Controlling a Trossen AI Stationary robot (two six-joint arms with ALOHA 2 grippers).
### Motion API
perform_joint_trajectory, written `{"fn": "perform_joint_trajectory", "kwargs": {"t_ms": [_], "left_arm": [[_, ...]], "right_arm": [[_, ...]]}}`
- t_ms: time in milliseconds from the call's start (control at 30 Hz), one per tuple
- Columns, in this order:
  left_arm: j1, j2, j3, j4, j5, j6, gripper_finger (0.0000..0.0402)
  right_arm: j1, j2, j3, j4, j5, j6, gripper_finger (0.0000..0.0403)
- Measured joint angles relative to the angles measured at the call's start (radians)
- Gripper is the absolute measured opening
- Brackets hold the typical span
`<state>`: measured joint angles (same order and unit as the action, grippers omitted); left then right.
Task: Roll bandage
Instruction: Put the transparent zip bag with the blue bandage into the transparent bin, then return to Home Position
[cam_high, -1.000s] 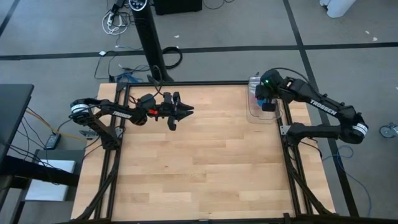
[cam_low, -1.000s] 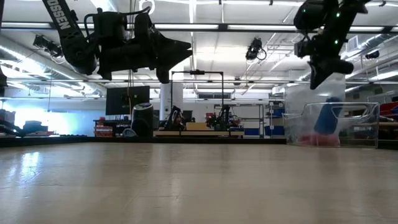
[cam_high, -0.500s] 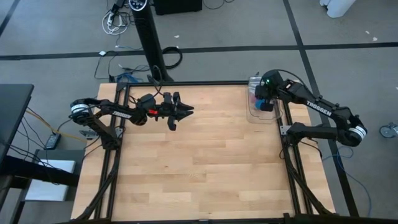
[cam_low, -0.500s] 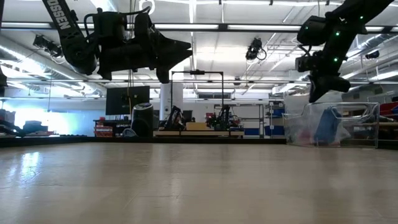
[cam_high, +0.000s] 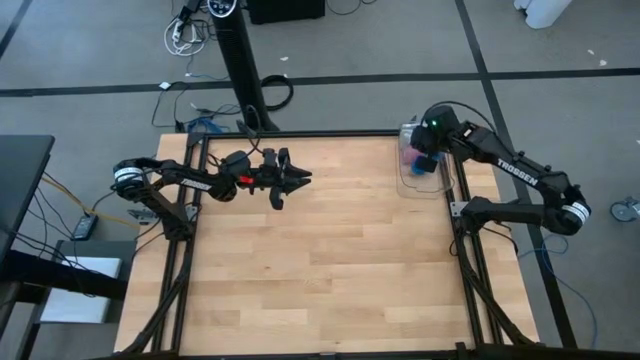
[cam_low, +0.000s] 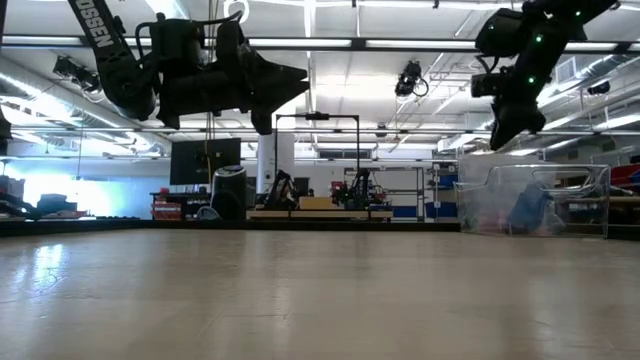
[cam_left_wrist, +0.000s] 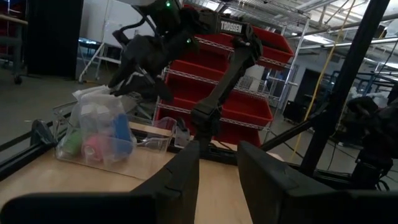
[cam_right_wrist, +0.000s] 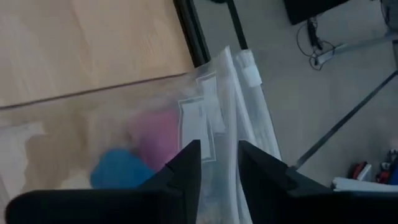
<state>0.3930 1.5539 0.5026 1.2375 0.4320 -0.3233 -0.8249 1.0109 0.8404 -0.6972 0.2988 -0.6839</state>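
Two arms hang over my wooden table (cam_high: 320, 260). Left gripper (cam_high: 296, 179) waits above the far left part, fingers apart. Right gripper (cam_low: 500, 135) hovers over the clear plastic bag (cam_right_wrist: 205, 124) in the far right corner tray (cam_low: 545, 205), fingers slightly parted, holding nothing. Inside the bag, the bandage (cam_right_wrist: 118, 169) lies beside a pink roll (cam_right_wrist: 158, 137).

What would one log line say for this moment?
stage: before pickup | bright blue bandage roll: inside clear plastic bag | right end effector: over bag, open, empty | left end effector: waiting above table, open
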Motion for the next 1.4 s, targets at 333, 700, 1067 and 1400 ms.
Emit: {"fn": "perform_joint_trajectory", "kwargs": {"t_ms": [333, 700, 1067, 1400], "left_arm": [[0.000, -0.012, 0.000, -0.006, 0.058, 0.003, 0.0094], [-0.002, -0.178, 0.000, -0.202, 0.147, 0.156, 0.0005], [-0.056, -0.395, -0.124, -0.331, 0.154, 0.340, 0.0002], [-0.088, -0.688, -0.468, -0.233, -0.041, 0.214, 0.0001]], "right_arm": [[0.088, -0.049, 0.028, -0.032, -0.056, 0.077, 0.0083], [0.328, -0.109, 0.011, 0.127, -0.322, 0.267, 0.0003], [0.473, -0.123, -0.262, 0.696, -0.447, 0.365, 0.0001], [0.540, -0.321, -0.477, 0.859, -0.433, 0.457, 0.0000]]}}
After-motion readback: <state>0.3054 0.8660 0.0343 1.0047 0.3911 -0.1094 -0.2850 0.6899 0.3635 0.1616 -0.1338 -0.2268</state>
